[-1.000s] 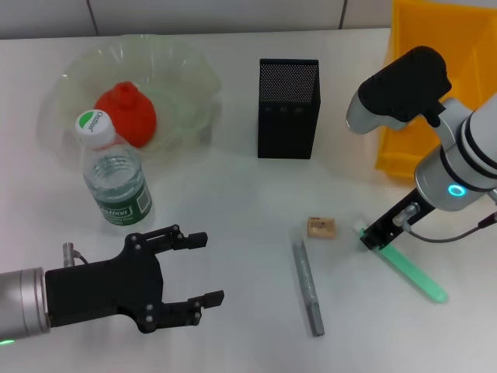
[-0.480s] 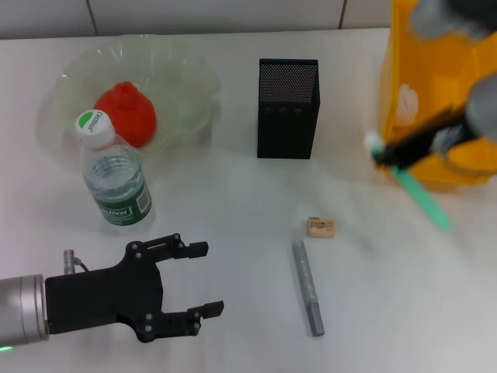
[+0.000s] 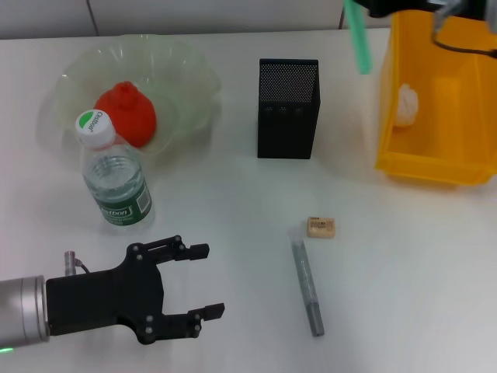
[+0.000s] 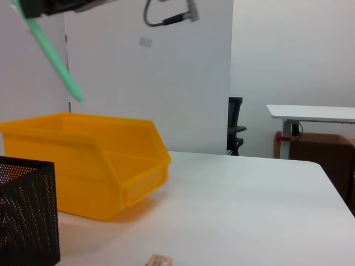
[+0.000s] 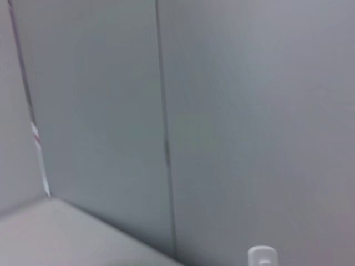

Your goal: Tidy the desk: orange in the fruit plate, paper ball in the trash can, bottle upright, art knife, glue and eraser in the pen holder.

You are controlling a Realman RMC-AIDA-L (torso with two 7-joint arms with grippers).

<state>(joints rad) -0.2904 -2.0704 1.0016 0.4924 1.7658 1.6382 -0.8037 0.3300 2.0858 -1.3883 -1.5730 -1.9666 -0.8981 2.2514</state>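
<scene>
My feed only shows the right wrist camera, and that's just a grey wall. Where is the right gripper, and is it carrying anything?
Observer: The right gripper is up at the far edge of the head view, holding a green stick in the air.
Operator: Which container is it nearest?
Observer: The stick hangs between the pen holder and the yellow bin, inside neither.
Operator: What lies loose on the table?
Observer: An eraser and a grey pen-like tool, close together but apart.
Operator: And the left gripper?
Observer: The left gripper is open, empty, near the upright bottle.
</scene>
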